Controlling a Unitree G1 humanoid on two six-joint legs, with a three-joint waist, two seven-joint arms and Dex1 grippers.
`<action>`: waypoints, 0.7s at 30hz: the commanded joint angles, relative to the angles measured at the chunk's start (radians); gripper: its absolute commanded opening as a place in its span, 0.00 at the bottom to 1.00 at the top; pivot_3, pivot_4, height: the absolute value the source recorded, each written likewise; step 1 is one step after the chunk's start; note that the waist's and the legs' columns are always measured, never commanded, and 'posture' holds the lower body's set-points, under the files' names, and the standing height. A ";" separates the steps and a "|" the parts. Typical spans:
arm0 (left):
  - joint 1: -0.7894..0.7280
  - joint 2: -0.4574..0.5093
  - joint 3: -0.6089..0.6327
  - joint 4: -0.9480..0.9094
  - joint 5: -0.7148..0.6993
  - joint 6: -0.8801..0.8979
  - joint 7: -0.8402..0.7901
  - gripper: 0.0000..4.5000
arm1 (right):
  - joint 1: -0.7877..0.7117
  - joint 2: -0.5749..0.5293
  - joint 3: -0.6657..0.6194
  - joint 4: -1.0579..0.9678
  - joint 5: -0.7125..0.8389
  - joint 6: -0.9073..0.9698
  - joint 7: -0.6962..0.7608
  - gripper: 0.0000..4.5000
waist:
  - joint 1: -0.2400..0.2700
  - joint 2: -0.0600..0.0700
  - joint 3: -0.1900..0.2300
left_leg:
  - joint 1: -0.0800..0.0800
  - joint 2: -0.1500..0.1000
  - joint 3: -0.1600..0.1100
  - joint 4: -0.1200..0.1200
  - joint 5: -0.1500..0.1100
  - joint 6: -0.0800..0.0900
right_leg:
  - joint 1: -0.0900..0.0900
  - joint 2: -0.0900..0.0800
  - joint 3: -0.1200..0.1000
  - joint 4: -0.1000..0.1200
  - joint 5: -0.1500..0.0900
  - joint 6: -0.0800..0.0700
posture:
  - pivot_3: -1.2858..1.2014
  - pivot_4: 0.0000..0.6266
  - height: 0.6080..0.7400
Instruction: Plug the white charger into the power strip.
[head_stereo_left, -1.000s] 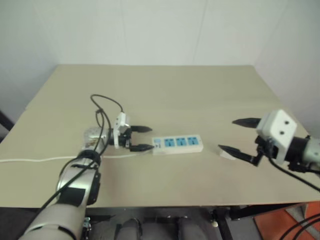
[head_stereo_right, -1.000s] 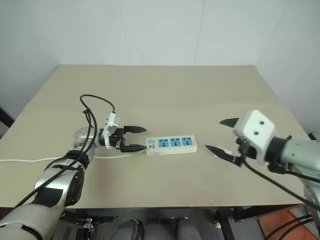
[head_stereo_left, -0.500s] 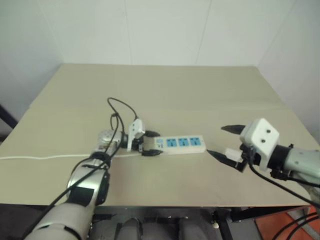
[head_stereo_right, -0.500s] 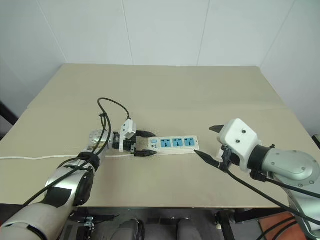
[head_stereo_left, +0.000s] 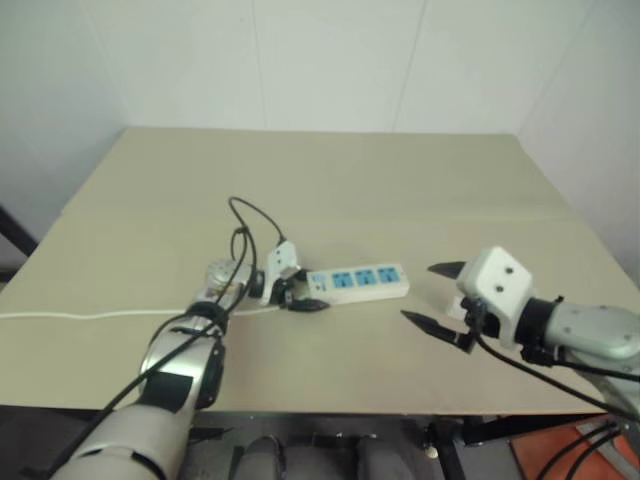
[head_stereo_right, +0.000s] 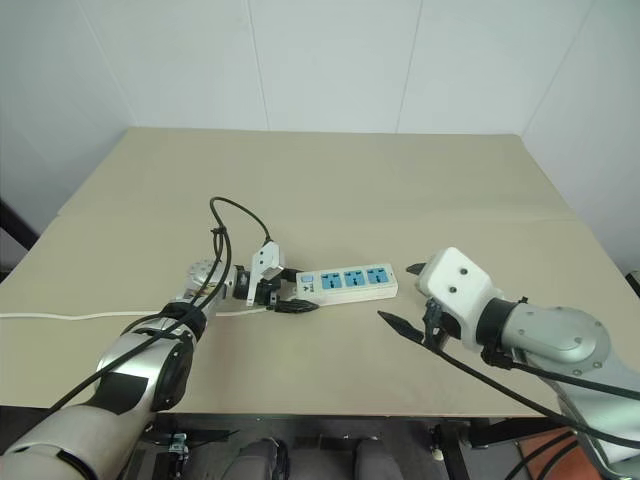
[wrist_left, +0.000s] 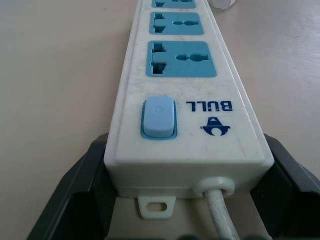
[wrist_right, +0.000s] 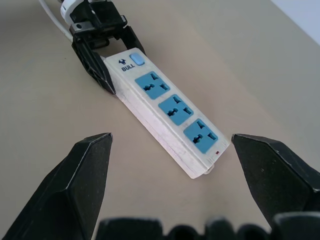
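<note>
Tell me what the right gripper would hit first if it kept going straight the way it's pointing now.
Most likely the power strip: it lies between the open fingers of the right gripper in its wrist view, far end nearest. How steeply the gripper points is unclear, so it might meet the table just short.

Worktop (head_stereo_right: 330, 190) is bare beyond the power strip (head_stereo_right: 350, 283) and on its near side too, so both are free approach lanes. Switch end is blocked: left pincer (head_stereo_right: 290, 298) is clamped on it, cord (head_stereo_right: 60, 316) trailing left. Right pincer (head_stereo_right: 400, 300) hangs spread wide just off the far end, all three socket panels uncovered from above.
</note>
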 joint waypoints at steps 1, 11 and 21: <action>-0.017 -0.002 0.044 -0.029 -0.054 0.032 -0.044 0.73 | 0.003 0.005 0.010 -0.030 -0.019 -0.001 -0.027 1.00 | 0.000 0.000 0.000 | 0.000 0.000 0.000 0.000 0.000 0.000 | 0.000 0.000 0.000 0.000 0.000 0.000 | 0.52 0.24 1.00; 0.150 0.054 -0.079 -0.335 -0.034 0.045 -0.178 0.73 | 0.007 0.032 0.072 -0.010 -0.064 -0.002 -0.070 1.00 | -0.005 0.000 0.000 | 0.000 0.000 0.000 0.000 0.000 0.000 | 0.000 0.000 0.000 0.000 0.002 -0.003 | 0.52 0.24 1.00; 0.311 0.075 -0.096 -0.677 -0.130 0.226 -0.095 0.99 | -0.009 0.041 0.120 0.021 -0.104 -0.026 -0.055 1.00 | -0.005 0.000 0.000 | 0.001 0.001 0.000 0.000 0.000 0.000 | 0.000 0.000 0.000 0.000 0.002 -0.003 | 0.52 0.24 1.00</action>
